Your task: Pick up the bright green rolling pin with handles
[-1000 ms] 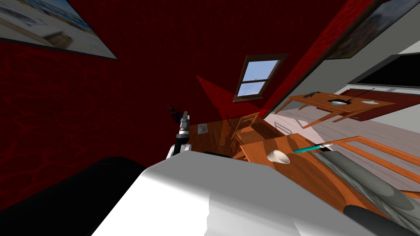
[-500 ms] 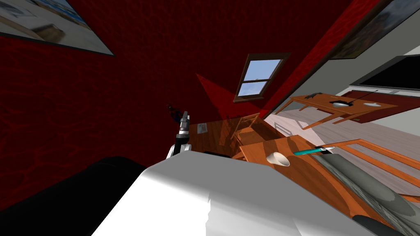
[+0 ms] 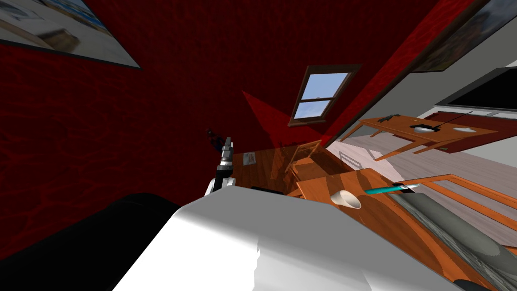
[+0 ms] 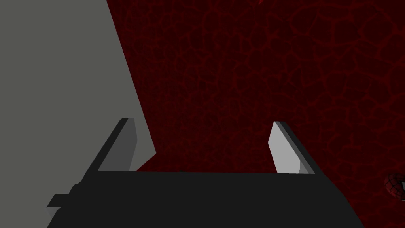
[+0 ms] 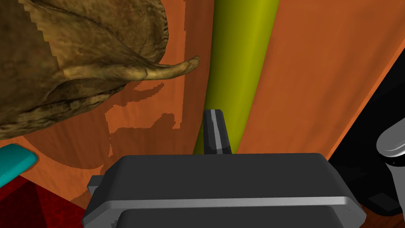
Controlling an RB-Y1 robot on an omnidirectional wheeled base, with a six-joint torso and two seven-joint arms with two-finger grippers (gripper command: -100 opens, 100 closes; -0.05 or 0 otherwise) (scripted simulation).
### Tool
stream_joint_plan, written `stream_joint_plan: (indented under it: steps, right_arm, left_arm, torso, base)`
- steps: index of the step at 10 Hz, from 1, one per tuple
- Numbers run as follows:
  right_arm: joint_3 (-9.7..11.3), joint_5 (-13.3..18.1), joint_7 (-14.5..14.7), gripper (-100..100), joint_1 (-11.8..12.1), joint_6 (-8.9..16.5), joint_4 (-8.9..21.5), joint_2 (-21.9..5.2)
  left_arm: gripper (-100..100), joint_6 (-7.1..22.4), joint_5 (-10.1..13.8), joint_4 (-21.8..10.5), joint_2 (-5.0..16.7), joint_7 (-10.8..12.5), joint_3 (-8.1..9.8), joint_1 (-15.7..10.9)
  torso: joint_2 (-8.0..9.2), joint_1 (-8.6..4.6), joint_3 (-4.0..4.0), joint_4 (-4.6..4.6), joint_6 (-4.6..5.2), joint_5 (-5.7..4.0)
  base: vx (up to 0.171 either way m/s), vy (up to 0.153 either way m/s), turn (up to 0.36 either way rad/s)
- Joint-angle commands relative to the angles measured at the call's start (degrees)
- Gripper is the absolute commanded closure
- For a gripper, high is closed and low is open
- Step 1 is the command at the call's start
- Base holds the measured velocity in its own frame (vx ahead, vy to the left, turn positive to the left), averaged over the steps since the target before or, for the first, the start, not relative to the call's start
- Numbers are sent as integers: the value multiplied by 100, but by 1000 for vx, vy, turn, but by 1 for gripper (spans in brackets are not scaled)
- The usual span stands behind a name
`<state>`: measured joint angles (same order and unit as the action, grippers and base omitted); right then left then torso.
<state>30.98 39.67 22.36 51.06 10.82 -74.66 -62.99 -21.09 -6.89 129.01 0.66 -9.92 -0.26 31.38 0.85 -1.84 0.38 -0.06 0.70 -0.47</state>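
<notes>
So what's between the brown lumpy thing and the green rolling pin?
Just a narrow strip of bare orange tabletop separates the brown shell-like thing from the yellow-green rolling pin, in the right wrist view.

The left gripper (image 4: 201, 121) has its two fingers (image 4: 283, 150) spread well apart. A small round red thing (image 4: 394, 184) shows beside the claw's body.

An orange wooden table (image 5: 316, 79) is spread under the right gripper (image 5: 213, 114). A yellow-green rolling pin (image 5: 241, 59) is laid just ahead of it, with a brown lumpy object (image 5: 79, 59) and a teal item (image 5: 14, 164) set to one side.
</notes>
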Motion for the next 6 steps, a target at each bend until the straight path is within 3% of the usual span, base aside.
stream_joint_plan:
  steps: [1,2,3,4,6]
  right_arm:
    - [0,0,0,100,0,0,0,0]
    - [0,0,0,100,0,0,0,0]
    - [0,0,0,0,0,0,0,0]
    - [-115,-109,-8,-100,183,-12,-19,-29]
    - [-325,-270,-19,-100,437,-10,-28,-115]
  left_arm:
    - [0,0,0,0,0,0,0,0]
    - [0,0,0,0,0,0,0,0]
    - [0,0,0,0,0,0,0,0]
    - [0,0,0,0,0,0,0,0]
    - [0,0,0,0,-1,0,-1,-2]
  torso:
    - [0,0,0,0,0,0]
    - [1,0,1,0,0,0]
    - [1,-1,1,0,0,0]
    - [1,-1,1,0,0,0]
    - [50,41,28,9,4,16]
  base:
    - [0,0,0]
    - [0,0,0]
    - [0,0,0]
    - [-86,78,-10]
    - [-152,113,-10]
